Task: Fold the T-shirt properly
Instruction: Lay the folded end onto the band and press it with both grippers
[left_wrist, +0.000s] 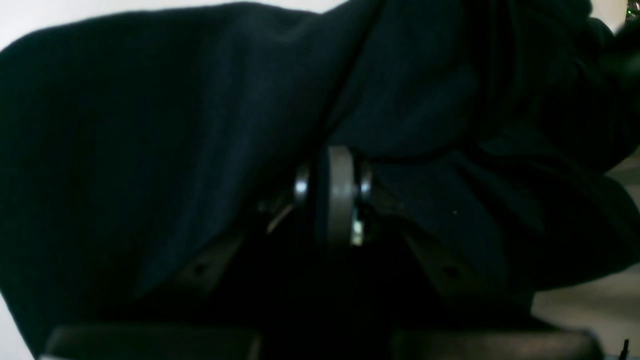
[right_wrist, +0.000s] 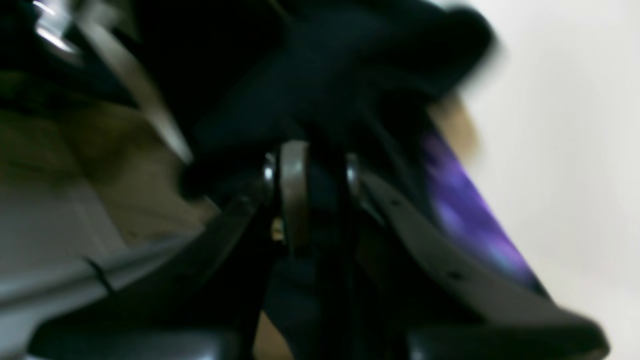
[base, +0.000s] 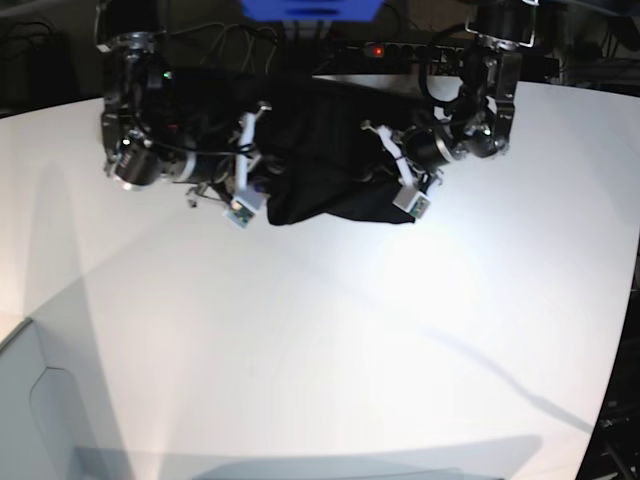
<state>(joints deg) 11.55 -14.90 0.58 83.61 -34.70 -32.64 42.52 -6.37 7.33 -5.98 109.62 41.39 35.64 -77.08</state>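
The black T-shirt (base: 330, 165) is bunched between the two arms at the far side of the white worktop (base: 330, 350), toward twelve o'clock in the base view. It forms a dark mass beneath the grippers, its lower edge just above the worktop surface or touching it; which of the two cannot be told.

The left gripper (left_wrist: 332, 192), at about one o'clock in the base view, has its fingers (left_wrist: 341, 190) pressed nearly together with black cloth draped over and around them. In the left wrist view the fabric fills almost the whole picture, folds running toward two o'clock, and the fingers are clenched on the T-shirt.

The right gripper (right_wrist: 310, 185), at about eleven o'clock in the base view, has its fingers (right_wrist: 294, 190) set a little apart with none of the black cloth pinched between them. In the blurred right wrist view a strip of purple print (right_wrist: 465, 210) shows on the cloth at three to four o'clock of the fingers, against the pale worktop.
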